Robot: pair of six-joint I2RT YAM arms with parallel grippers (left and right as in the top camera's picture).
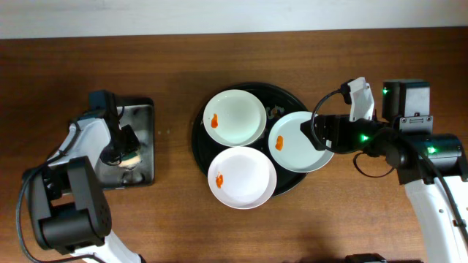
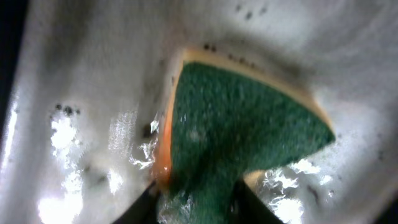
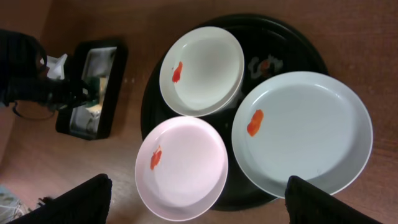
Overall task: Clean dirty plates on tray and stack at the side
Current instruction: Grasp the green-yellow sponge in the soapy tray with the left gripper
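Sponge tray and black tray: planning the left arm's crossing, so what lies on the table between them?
Nothing: the overhead view shows only bare wooden table between the sponge tray and the black tray.

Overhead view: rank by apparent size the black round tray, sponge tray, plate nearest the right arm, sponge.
1. Black round tray.
2. Sponge tray, partly under the left arm.
3. Plate.
4. Sponge.
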